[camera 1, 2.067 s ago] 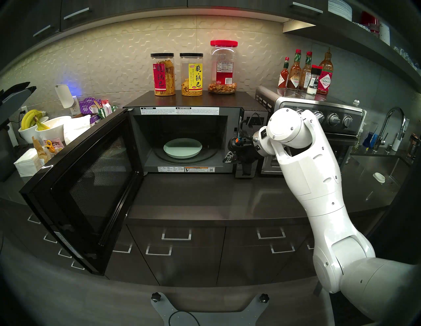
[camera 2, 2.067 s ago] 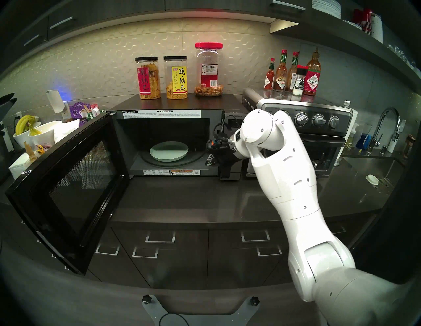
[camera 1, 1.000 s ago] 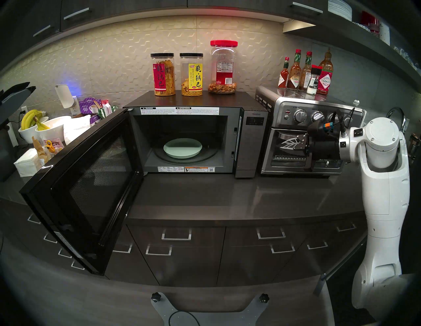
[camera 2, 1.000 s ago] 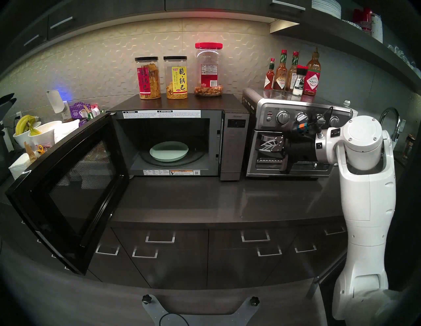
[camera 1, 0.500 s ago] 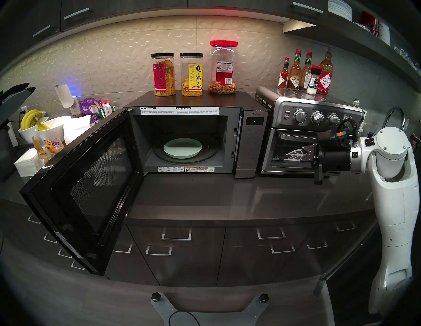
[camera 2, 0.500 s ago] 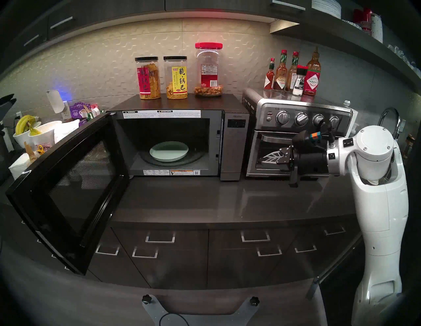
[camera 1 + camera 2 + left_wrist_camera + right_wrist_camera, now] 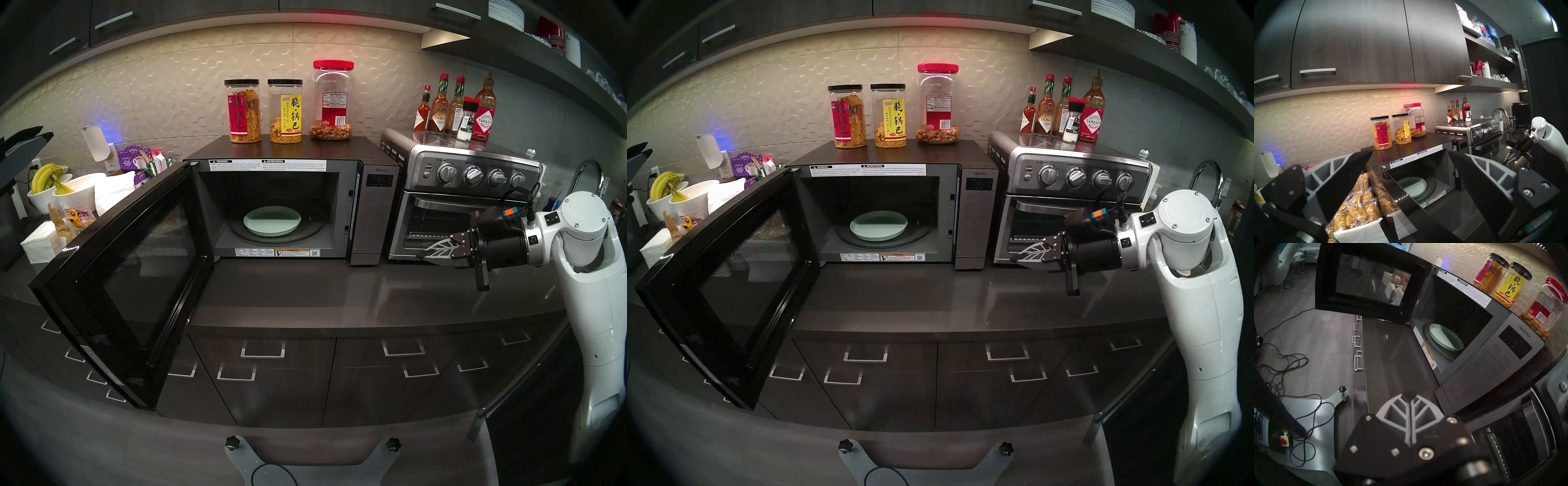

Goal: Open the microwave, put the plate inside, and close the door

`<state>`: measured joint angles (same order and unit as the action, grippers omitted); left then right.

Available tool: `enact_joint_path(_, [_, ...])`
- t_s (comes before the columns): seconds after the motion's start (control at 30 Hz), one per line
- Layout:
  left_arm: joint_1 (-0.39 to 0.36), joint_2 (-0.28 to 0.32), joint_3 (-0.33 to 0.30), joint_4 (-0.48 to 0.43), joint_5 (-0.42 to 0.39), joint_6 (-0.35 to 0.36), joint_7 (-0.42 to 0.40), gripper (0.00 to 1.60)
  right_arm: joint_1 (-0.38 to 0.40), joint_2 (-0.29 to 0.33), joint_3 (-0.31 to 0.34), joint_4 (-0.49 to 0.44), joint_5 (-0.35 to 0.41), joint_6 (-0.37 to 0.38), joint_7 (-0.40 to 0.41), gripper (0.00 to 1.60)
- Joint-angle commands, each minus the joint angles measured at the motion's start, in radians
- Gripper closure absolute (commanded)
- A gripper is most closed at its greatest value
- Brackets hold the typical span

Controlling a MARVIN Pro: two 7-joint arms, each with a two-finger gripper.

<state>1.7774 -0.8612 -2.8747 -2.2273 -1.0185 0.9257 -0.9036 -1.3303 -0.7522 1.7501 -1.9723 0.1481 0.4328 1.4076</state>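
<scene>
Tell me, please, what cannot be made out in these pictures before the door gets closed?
- Door: its outer glass front faces away in every view but the left wrist one, where it mirrors the snacks.
- Left gripper: cut off by the head view's left edge.
- Plate: near part hidden by the door's top edge in the left wrist view.
- Control panel: markings too small to read.

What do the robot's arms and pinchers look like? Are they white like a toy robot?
Yes! The right arm has smooth, glossy white shells with rounded joints. Its wrist is a black cylinder with an orange-and-teal plug and looping black cables. The right gripper has black fingers with pale grey ribs, like a leaf's veins. The left gripper has the same black, grey-ribbed fingers on black plates with silver screws.
</scene>
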Motion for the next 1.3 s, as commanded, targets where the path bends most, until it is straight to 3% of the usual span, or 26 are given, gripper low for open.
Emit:
enact_joint_path(0.0, [0.000, 0.003, -0.005, -0.003, -0.009, -0.003, -0.099, 0.00, 0.025, 0.022, -0.031, -0.014, 0.004, -0.007, 0.028, 1.60])
enact_joint_path(0.4, [-0.001, 0.004, -0.005, -0.002, -0.009, -0.003, -0.104, 0.00, 0.024, 0.013, -0.043, -0.032, -0.014, 0.008, -0.026, 1.60])
enact_joint_path(0.43, [-0.001, 0.004, -0.005, -0.002, -0.008, -0.003, -0.105, 0.00, 0.023, 0.014, -0.042, -0.033, -0.017, 0.013, -0.031, 0.95])
enact_joint_path(0.47, [-0.001, 0.004, -0.005, -0.001, -0.007, -0.003, -0.107, 0.00, 0.023, 0.015, -0.041, -0.033, -0.023, 0.022, -0.039, 0.81])
enact_joint_path(0.5, [-0.002, 0.004, -0.005, -0.001, -0.007, -0.003, -0.108, 0.00, 0.025, 0.015, -0.042, -0.030, -0.026, 0.026, -0.043, 0.00])
enact_joint_path(1.27, [-0.002, 0.004, -0.005, -0.001, -0.007, -0.003, -0.110, 0.00, 0.050, 0.027, -0.036, 0.015, 0.018, 0.056, -0.021, 0.00])
